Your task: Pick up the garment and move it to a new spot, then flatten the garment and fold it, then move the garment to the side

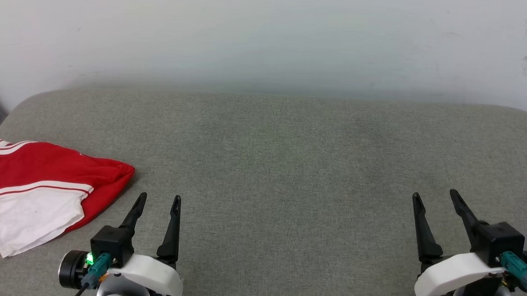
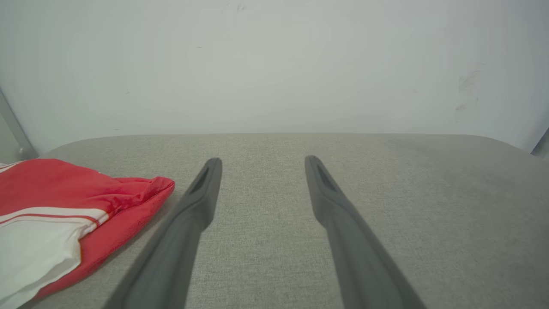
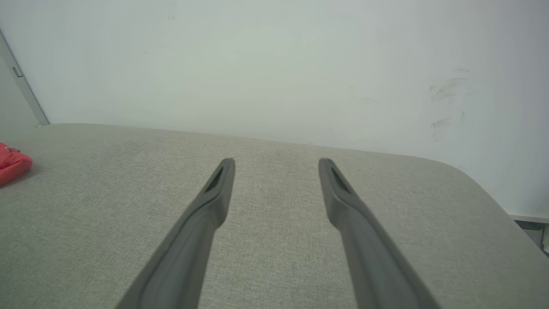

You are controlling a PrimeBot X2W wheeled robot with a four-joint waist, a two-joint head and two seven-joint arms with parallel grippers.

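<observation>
Grey fabric surface [image 1: 289,167], pale wall [image 1: 269,31] (scuffed), garment [image 1: 40,190] left.

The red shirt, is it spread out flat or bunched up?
Bunched up. The garment lies in a rumpled heap, its white sleeve resting over wrinkled red cloth.

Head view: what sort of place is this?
Probably a plain test room or lab: a grey fabric-covered surface against a bare, scuffed white wall, with a crumpled red-and-white garment at its left.

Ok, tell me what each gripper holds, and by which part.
Nothing. The left gripper and right gripper are both open and empty; the garment lies apart.
</observation>
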